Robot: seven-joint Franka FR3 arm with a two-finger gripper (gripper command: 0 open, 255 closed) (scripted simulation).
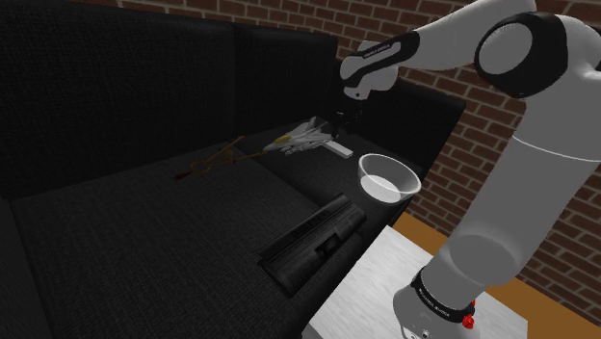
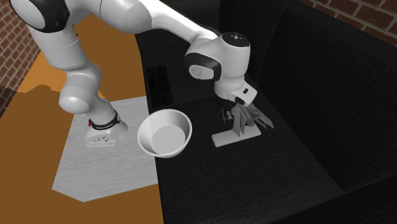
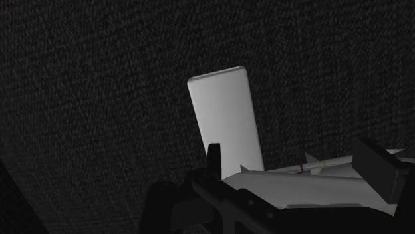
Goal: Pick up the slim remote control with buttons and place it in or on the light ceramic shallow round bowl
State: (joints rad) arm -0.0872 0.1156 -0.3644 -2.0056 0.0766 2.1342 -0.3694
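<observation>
One dark sofa (image 1: 144,241) carries everything, and its seat cushion serves as the work surface. The white arm (image 1: 520,144) reaches over it and bends down, so the end effector (image 3: 296,163) hangs close above the cushion. Its fingers are apart and hold nothing, likely lined up to straddle something narrow. A long black ridged object (image 1: 313,241) lies near the seat's front edge, out of the way. The pale round bowl (image 1: 378,186) sits upright near that edge, close to the stand, which makes it an easy drop target. A white model jet (image 1: 303,137) lies behind it. The slim remote (image 3: 223,116), drawn plain pale grey, lies flat just beside the jet and near the bowl. Whether remote and jet touch, I cannot tell.
</observation>
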